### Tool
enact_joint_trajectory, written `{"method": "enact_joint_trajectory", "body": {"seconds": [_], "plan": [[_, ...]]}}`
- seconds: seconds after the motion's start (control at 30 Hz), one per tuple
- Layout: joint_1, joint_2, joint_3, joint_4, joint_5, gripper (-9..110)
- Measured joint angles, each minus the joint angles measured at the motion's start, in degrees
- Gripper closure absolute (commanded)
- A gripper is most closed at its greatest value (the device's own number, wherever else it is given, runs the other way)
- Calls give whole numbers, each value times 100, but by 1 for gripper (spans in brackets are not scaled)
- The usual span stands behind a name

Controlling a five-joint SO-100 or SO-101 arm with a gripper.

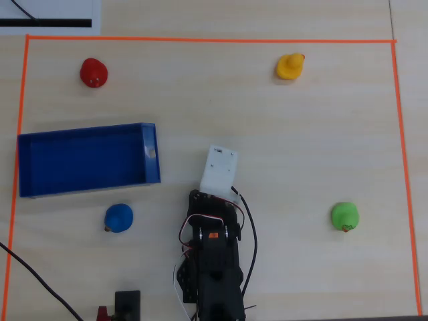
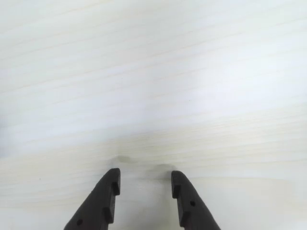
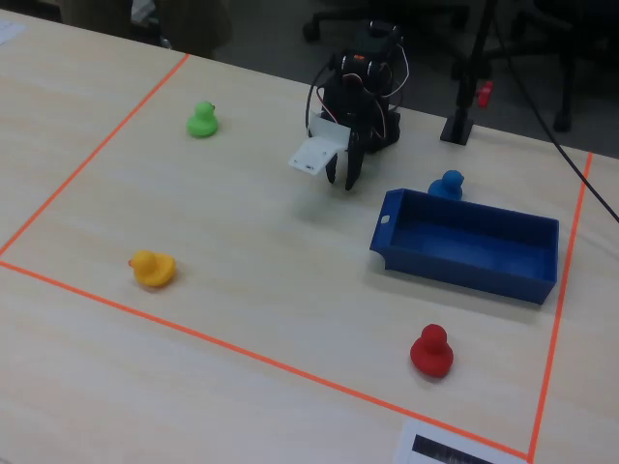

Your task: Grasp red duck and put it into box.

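The red duck stands alone near the far left corner of the taped area in the overhead view, and at the front right in the fixed view. The box is a shallow blue tray, empty, between the red duck and the arm; it also shows in the fixed view. My gripper is open and empty, its dark fingers pointing down just above bare table. In the fixed view the gripper hangs close to the box's white-marked end, far from the red duck.
A blue duck sits beside the box near the arm base. A yellow duck and a green duck are on the other side. Orange tape frames the table area. A black stand is by the base.
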Motion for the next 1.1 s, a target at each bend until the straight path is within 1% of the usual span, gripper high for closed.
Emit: {"method": "enact_joint_trajectory", "body": {"seconds": [0.23,0.4,0.67,0.73,0.87,0.93,1.03,1.1], "plan": [[0,0,0,0,0,89],[0,0,0,0,0,93],[0,-26,0,-35,-132,92],[141,-264,0,-378,-202,92],[281,-1116,-536,-1292,-272,87],[272,-1731,-1239,-1512,-272,81],[229,-2602,-2522,-1494,-272,71],[114,-3243,-3480,-1178,-325,66]]}}
